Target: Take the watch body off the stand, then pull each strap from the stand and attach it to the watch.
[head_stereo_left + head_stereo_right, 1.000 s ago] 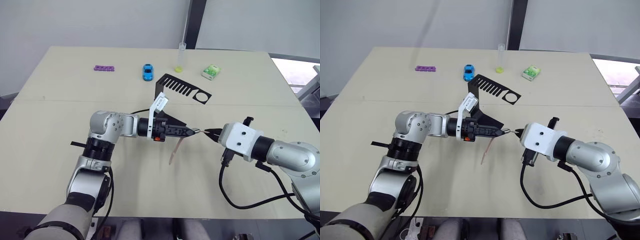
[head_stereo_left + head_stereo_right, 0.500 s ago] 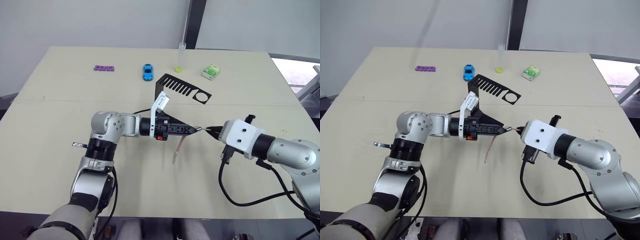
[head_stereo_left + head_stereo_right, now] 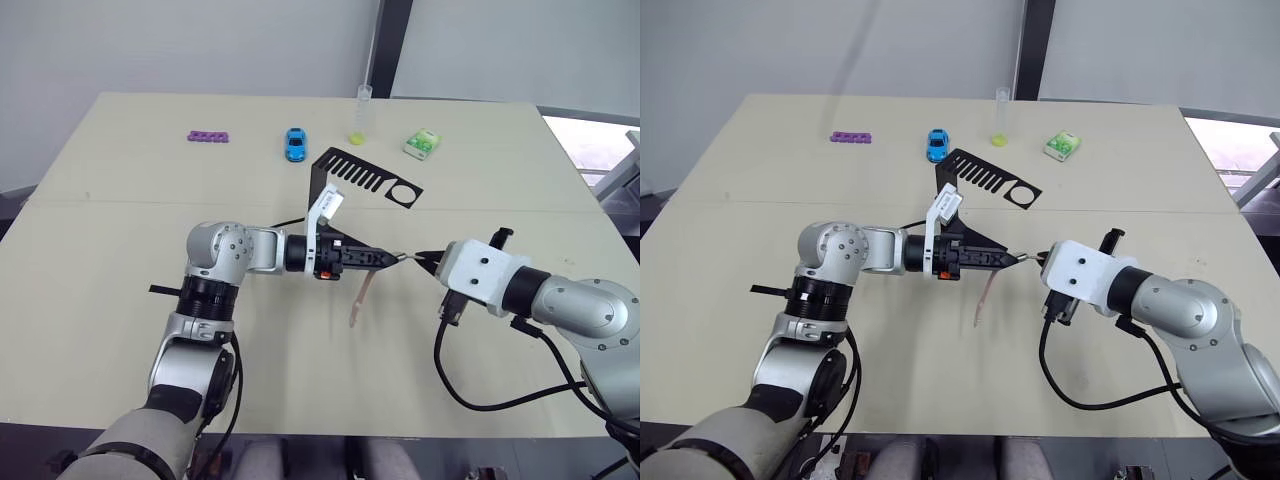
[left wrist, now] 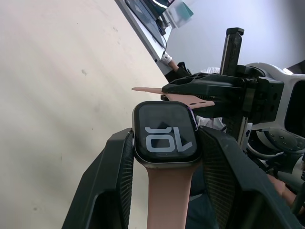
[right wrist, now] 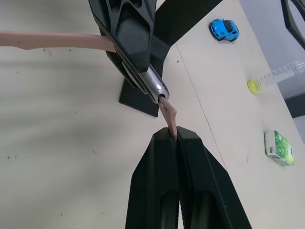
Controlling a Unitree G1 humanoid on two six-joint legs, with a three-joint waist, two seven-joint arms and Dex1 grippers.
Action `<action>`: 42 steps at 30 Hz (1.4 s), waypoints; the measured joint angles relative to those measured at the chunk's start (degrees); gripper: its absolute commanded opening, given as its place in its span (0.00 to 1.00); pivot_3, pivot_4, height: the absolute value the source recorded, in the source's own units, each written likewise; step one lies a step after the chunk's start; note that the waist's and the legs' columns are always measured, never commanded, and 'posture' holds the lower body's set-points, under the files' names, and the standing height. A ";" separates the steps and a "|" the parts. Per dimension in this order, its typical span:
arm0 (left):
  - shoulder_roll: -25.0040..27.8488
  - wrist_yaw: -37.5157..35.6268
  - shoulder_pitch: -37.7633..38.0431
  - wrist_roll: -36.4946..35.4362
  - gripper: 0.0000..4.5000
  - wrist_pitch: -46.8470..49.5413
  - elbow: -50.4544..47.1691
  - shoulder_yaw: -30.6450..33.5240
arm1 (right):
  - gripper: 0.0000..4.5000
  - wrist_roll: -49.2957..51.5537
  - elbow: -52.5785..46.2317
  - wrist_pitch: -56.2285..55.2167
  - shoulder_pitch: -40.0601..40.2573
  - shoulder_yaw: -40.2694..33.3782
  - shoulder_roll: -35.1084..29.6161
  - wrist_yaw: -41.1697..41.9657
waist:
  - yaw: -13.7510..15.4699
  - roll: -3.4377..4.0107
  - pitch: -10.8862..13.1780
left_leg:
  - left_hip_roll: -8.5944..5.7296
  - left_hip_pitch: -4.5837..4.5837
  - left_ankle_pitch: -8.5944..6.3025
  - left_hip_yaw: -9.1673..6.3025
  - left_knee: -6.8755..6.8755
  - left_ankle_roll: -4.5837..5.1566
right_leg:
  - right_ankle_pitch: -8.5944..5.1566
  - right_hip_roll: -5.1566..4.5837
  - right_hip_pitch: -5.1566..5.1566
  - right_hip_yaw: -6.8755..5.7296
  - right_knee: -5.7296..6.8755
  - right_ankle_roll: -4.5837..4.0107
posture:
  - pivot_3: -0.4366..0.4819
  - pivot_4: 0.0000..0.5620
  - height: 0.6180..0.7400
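Observation:
My left gripper (image 3: pixel 385 259) is shut on the watch body (image 4: pixel 165 140), a black rounded-square case with white marks on its screen, held above the table's middle. One pinkish-tan strap (image 3: pixel 358 300) hangs down from the watch, fixed to it. Facing it from the right, my right gripper (image 3: pixel 420 258) is shut on the second strap (image 5: pixel 169 112), whose free end touches the edge of the watch body (image 5: pixel 152 86). Whether that end is seated in its slot I cannot tell. The black stand (image 3: pixel 360 175) sits behind the grippers with nothing on its slotted arm.
Along the table's far side lie a purple knobbly strip (image 3: pixel 208 135), a blue toy car (image 3: pixel 295 143), an upright tube with a yellow cap (image 3: pixel 361 112) and a green-white packet (image 3: pixel 423 144). My right arm's cable (image 3: pixel 470 390) loops over the near table.
My left gripper has shifted slightly right with the watch, and the hanging strap swung with it. The right gripper stays close against it, still holding the second strap.

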 measured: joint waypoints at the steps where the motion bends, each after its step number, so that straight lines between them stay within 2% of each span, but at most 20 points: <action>1: -0.27 0.38 0.00 0.00 0.35 0.09 0.00 0.28 | 0.00 -0.04 0.26 -0.11 0.00 0.00 0.00 0.00 | 0.00 0.00 0.00 | 0.00 0.00 0.00 0.00 0.00 0.00 | 0.00 0.00 0.00 0.00 0.00 0.00 | 0.48 0.27 1.00; 42: -3.34 3.84 -1.76 -0.22 0.35 2.36 -0.38 4.23 | 0.00 -2.59 1.66 1.35 -2.56 0.27 1.75 -0.46 | 0.00 0.00 0.00 | -0.02 0.00 0.00 0.00 0.00 -0.01 | 0.00 0.00 -0.01 0.00 0.00 0.00 | 0.48 0.27 1.00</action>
